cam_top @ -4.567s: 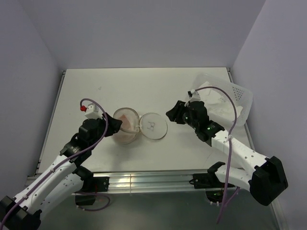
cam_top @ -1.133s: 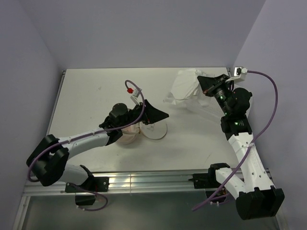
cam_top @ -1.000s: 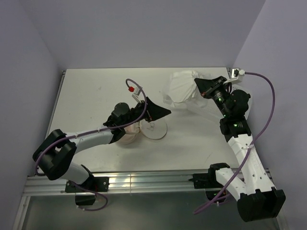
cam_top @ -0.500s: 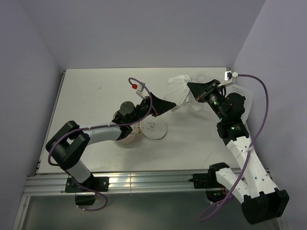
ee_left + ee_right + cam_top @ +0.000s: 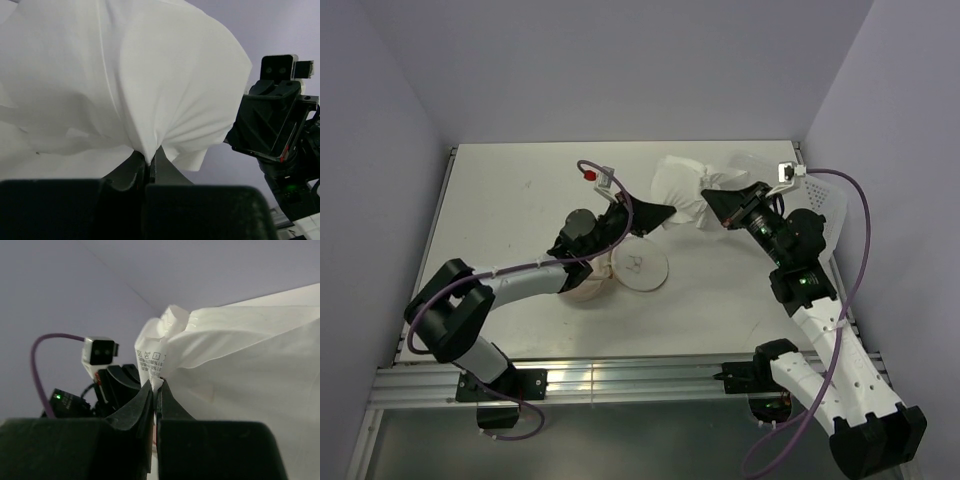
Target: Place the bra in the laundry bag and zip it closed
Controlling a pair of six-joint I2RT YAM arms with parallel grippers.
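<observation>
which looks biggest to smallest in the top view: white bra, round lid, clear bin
1. clear bin, partly behind the right arm
2. white bra, held up nearer the camera, so its lead is unsure
3. round lid

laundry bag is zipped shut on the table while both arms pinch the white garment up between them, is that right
Not quite. The laundry bag is unzipped: the top external view shows its round lid lying flipped open beside it. The rest holds: left fingers and right fingers both pinch the white garment between them.
</observation>
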